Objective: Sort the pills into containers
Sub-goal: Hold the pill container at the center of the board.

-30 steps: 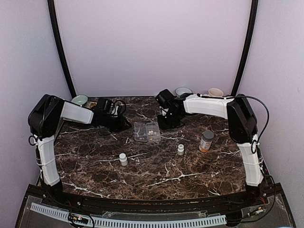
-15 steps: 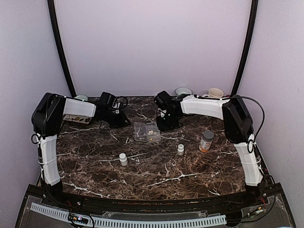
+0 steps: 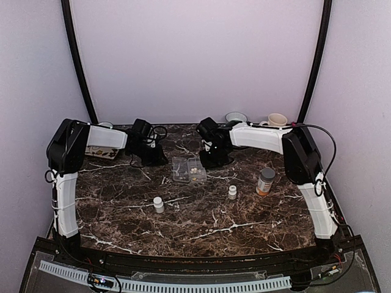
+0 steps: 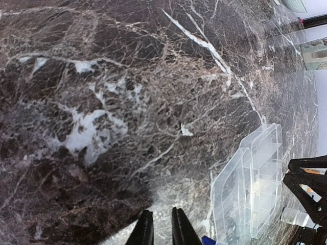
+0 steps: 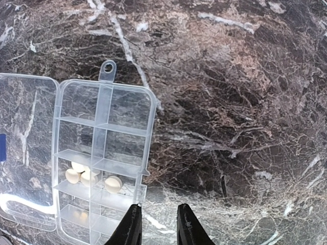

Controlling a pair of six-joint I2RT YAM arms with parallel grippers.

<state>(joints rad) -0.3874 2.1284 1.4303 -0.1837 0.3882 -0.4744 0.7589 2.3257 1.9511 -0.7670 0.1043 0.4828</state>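
Note:
The clear pill box (image 3: 189,170) lies open at the table's back middle, its containers (image 5: 102,158) on the right and its flat lid (image 5: 25,148) on the left. Several cream pills (image 5: 82,174) sit in one middle compartment, one pill (image 5: 113,184) lies in the compartment beside it, and more show faintly lower down. My right gripper (image 5: 157,209) hovers at the box's right edge, open by a narrow gap, nothing between its fingers. My left gripper (image 4: 161,214) is left of the box (image 4: 255,184), its jaws a thin slit apart over bare marble, holding nothing.
An orange bottle with a grey cap (image 3: 265,181) stands at the right. Two small white bottles (image 3: 158,204) (image 3: 232,192) stand nearer the front. A bowl (image 3: 236,116) and a cup (image 3: 277,119) sit along the back edge. A flat packet (image 3: 101,152) lies under the left arm.
The left arm has swung a little right and back, and its jaws have narrowed. The right arm's elbow has shifted slightly left. The box and bottles have not moved.

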